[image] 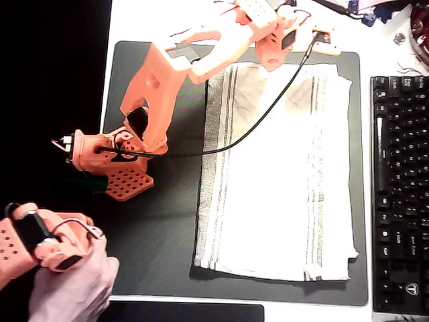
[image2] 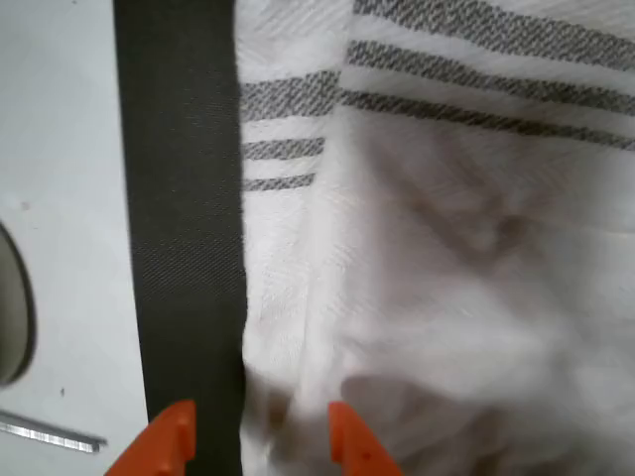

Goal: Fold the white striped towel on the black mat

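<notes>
**Towel flat on the mat, gripper at its far edge**

Your white striped towel (image: 281,174) lies spread out on the right half of the black mat (image: 161,228) in the overhead view, its long sides running from the mat's far edge toward the near edge. Grey stripe bands run down its left and right sides, and its near right corner looks frayed. The towel's top edge sits close to the mat's far edge.

Your gripper (image: 278,57) hangs over that top edge, near the middle of it. In the wrist view the two orange fingertips (image2: 347,441) stand apart, one over the bare mat strip (image2: 184,228) and one over the cloth (image2: 446,258), with the towel's edge running between them. You cannot tell from either view whether the tips touch the cloth.

A black cable (image: 268,107) arcs across the towel's upper left part. Beyond the mat's right edge a black keyboard (image: 400,194) rests on the white desk (image: 375,33).
</notes>
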Robot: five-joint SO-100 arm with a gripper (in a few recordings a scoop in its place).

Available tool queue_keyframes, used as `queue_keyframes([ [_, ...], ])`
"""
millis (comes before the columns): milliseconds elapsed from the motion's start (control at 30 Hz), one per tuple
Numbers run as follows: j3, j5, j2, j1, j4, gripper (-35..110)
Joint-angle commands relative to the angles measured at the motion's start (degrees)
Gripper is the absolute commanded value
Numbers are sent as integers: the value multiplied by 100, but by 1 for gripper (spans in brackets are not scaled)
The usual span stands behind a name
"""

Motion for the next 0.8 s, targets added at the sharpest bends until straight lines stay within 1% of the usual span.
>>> queue_keyframes([
  [0,-475,-88,-308,9,88,19],
  [267,-1494,-62,-1178,132,396,18],
  [600,-1556,-299,-1371,167,501,6],
  [767,-1591,-475,-1055,149,738,0],
])
